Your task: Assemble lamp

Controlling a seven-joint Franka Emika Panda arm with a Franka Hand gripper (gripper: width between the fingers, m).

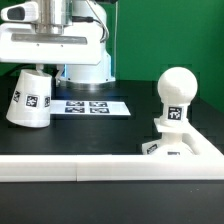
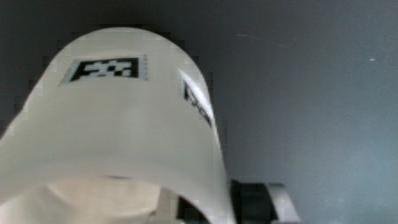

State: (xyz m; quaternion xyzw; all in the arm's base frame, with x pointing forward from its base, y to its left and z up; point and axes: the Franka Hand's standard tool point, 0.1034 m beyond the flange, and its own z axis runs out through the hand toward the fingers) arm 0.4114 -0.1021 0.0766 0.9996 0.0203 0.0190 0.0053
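Observation:
The tapered white shade hangs tilted under my gripper at the exterior view's left, its lower end near the table. In the wrist view the shade fills most of the picture, tag up. One dark finger presses on the outside of its wall near the rim, and the other finger shows inside the shade's open end. The gripper looks shut on the shade's wall. The ball-topped bulb stands upright on the stepped square base at the right, well apart from the shade.
The marker board lies flat on the black table between the shade and the base. Long white bars form a wall along the front and turn a corner by the base. The arm's white pedestal stands behind.

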